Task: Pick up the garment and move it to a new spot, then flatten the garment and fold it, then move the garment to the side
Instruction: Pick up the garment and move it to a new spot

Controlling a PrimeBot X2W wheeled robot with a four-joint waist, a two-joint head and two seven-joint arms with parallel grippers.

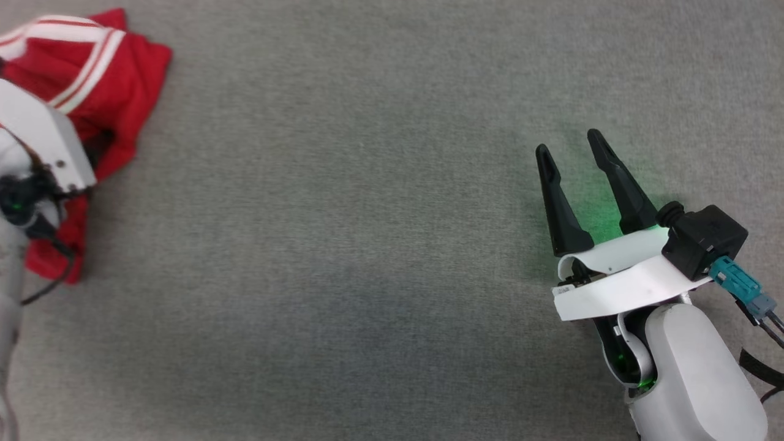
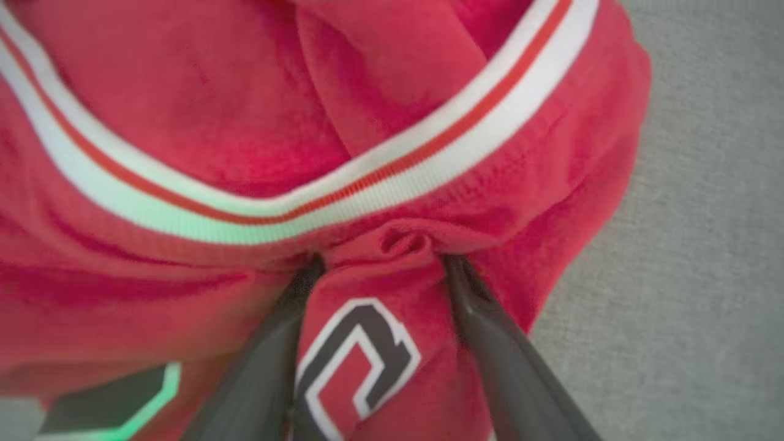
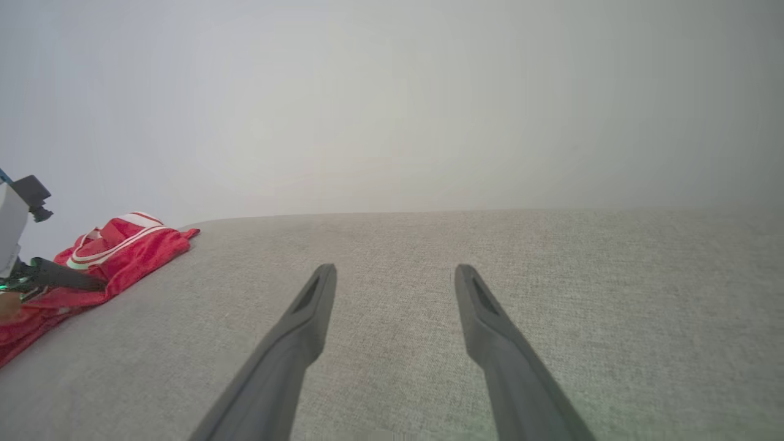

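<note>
The left gripper [image 2: 380, 266] had its fingers [image 2: 269, 355] spread wide, with the tips pushed down into the garment [image 2: 184, 110]. A raised fold of red cloth sat between them, puckered at the tips, but the jaws were not closed on it. On that fold, between the fingers, was a black letter [image 2: 355, 361] outlined in white. Just beyond the tips ran the collar [image 2: 392, 177], a white band with a thin red line curving across the crumpled cloth. Part of a second letter [image 2: 110, 404] showed at the lower left of the left wrist view, tinted green along its edge.

In the head view the garment [image 1: 104, 79] lay bunched at the far left of the surface [image 1: 367, 245], partly under the left arm's white wrist [image 1: 43, 141], which hid the fingers there. From the right wrist view, one left finger [image 3: 67, 278] lay low across the red heap [image 3: 122, 251].

The right gripper [image 1: 568, 144] was well apart from the garment, on the right side. Its fingers [image 3: 294, 343] stood wide and empty, pointing away from the robot over bare grey weave. A green glow fell on the surface between them.
</note>
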